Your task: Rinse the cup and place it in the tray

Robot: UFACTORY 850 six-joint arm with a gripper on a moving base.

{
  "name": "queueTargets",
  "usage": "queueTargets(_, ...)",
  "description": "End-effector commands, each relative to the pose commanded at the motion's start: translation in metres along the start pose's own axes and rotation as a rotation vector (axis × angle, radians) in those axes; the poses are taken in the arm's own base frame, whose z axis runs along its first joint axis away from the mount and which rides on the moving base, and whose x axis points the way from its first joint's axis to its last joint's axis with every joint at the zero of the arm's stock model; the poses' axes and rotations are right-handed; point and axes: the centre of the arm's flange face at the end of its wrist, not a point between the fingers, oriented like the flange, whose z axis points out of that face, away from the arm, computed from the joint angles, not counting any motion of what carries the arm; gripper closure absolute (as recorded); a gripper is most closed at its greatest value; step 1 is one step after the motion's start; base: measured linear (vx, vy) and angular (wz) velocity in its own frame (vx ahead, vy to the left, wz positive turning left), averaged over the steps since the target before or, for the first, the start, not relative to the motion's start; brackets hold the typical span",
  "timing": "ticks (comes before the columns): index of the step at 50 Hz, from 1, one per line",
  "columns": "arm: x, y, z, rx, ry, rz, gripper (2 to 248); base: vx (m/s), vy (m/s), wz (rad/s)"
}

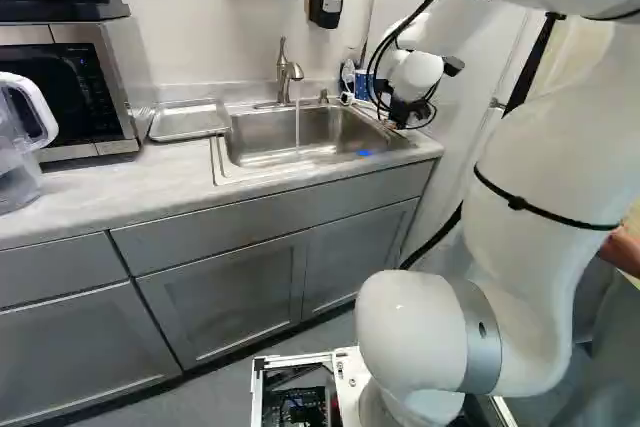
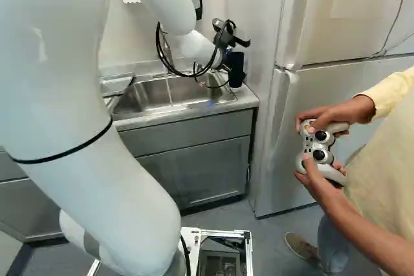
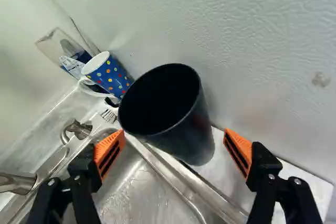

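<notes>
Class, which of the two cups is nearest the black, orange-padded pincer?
The plain black tapered cup, ahead of the open pincer; the blue, dotted, white-handled mug is farther away.

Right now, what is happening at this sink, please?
The robot arm has its open gripper around a black cup on the counter beside the sink, not gripping it. Water runs from the faucet into the sink. A person nearby holds a game controller. The tray lies at the sink's other side.

kitchen with sink [image 1: 250, 137] and microwave [image 1: 75, 82]
</notes>
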Motion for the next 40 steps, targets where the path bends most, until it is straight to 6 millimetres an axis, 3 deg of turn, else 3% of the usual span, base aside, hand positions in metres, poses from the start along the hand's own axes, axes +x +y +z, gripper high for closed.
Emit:
queueTargets(14, 0.0, 0.0, 0.0, 0.0, 0.0, -0.017, 3, 0.0, 0.0, 0.0)
queueTargets(40, 0.0, 0.0, 0.0, 0.0, 0.0, -0.273, 3, 0.0, 0.0, 0.0)
